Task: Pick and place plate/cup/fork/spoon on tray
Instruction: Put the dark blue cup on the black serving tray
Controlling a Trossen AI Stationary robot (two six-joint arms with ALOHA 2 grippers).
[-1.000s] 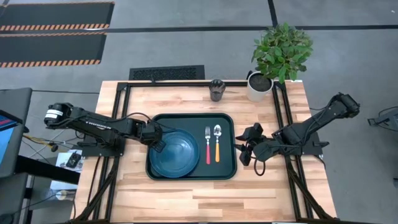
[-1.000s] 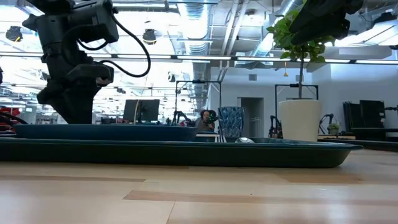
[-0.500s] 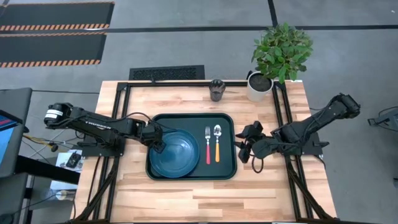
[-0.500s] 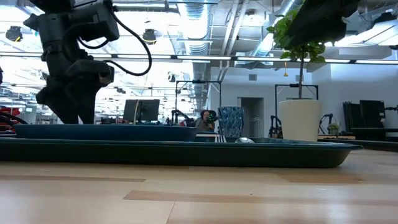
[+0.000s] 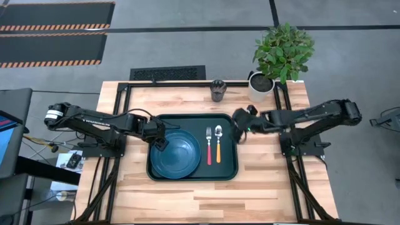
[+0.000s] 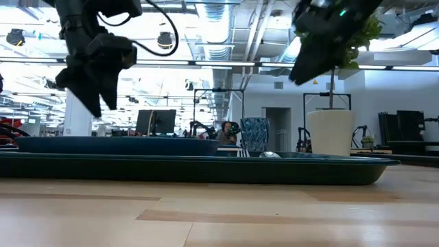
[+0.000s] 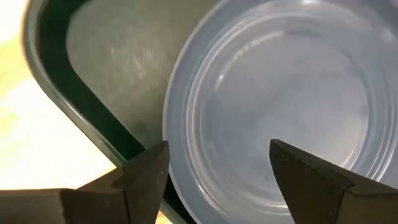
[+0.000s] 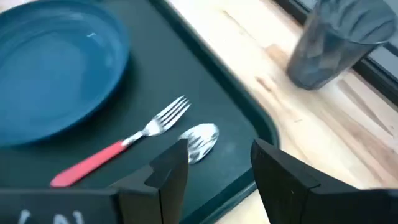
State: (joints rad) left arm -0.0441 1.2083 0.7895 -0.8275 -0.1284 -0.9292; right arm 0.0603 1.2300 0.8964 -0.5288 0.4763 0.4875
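Plate (image 5: 175,153), fork (image 5: 209,145) and spoon (image 5: 218,143) already sit on the tray (image 5: 192,175); cup (image 5: 217,90) is the one item not yet placed, upright at the table's (image 5: 206,197) far edge, near its middle, just left of the potted plant (image 5: 280,59) by the far right corner.

Left gripper (image 5: 159,139) hovers over the plate's left rim near the tray's left edge; fingers parted, holding nothing, wrist view shows the plate lying flat between the two tips; reads as a release just done, plate put on the left half to leave room for cutlery.

Fork and spoon lie side by side on the tray's right half, handles toward the near edge, fork on the left, spoon on the right; neat parallel placement, probably deliberate.

Right gripper (image 5: 240,128) sits above the tray's far right corner, fingers apart and empty; wrist view has the cup ahead of it on bare wood, so likely lining up for the cup.

Versus a second ago: right gripper was off the tray's right edge lower down the table, now swung toward the far corner and stretched out; left gripper has lifted off the plate in the low view; plate, fork, spoon, cup unmoved.
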